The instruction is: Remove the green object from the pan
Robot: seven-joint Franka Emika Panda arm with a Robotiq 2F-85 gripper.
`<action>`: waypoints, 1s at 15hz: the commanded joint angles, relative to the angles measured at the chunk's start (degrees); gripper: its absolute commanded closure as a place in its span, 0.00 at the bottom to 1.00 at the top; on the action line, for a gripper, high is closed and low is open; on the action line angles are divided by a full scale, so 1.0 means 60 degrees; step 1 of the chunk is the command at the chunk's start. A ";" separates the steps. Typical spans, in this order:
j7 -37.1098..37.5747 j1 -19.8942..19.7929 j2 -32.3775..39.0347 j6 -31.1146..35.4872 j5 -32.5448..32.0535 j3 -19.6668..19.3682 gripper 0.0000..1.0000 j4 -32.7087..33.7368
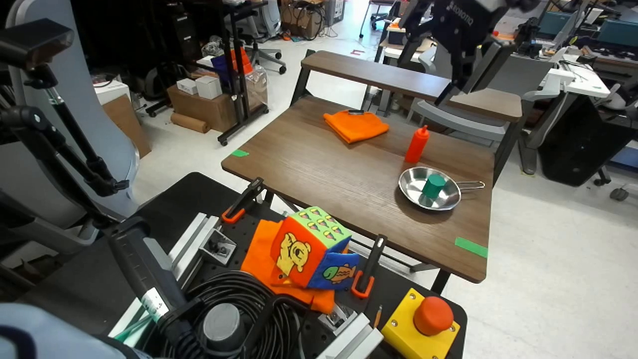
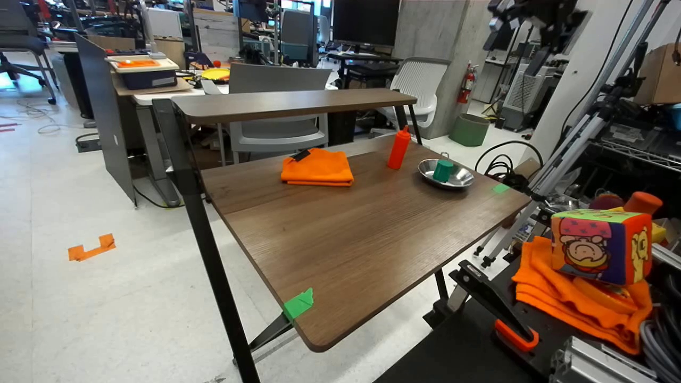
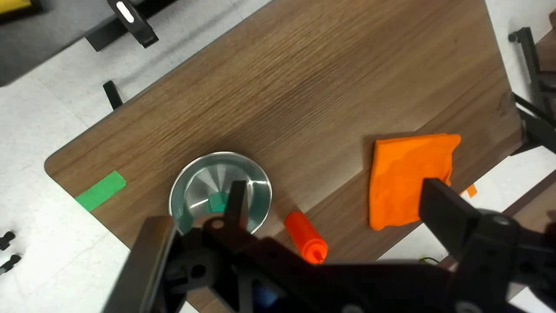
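The green object [image 1: 433, 186] is a small dark green block. It sits inside the round silver pan [image 1: 412, 183], near its middle, on the brown table. Both also show in an exterior view, the green object [image 2: 443, 171] standing in the pan [image 2: 464, 178]. In the wrist view the green object [image 3: 217, 201] is partly hidden by my left-hand finger, and the pan [image 3: 200, 176] is partly covered by the gripper. My gripper [image 3: 336, 186] is wide open with nothing between its fingers. It hangs high above the table, apart from the pan, in both exterior views [image 1: 426, 75].
A red squeeze bottle [image 1: 417, 144] stands upright beside the pan. A folded orange cloth [image 1: 356, 125] lies farther along the table. A raised wooden shelf [image 1: 379, 75] runs along one table edge. Green tape strips [image 1: 471, 247] mark table corners. A soft toy cube [image 1: 311, 249] is on the black bench.
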 commanded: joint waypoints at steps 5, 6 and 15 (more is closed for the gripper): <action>0.0014 -0.0243 0.3891 0.1428 0.0356 0.0290 0.00 0.2417; 0.0093 -0.0258 0.4290 0.1464 0.0114 0.0267 0.00 0.2688; 0.1000 -0.0104 0.6761 0.1146 -0.2269 -0.0150 0.00 0.4551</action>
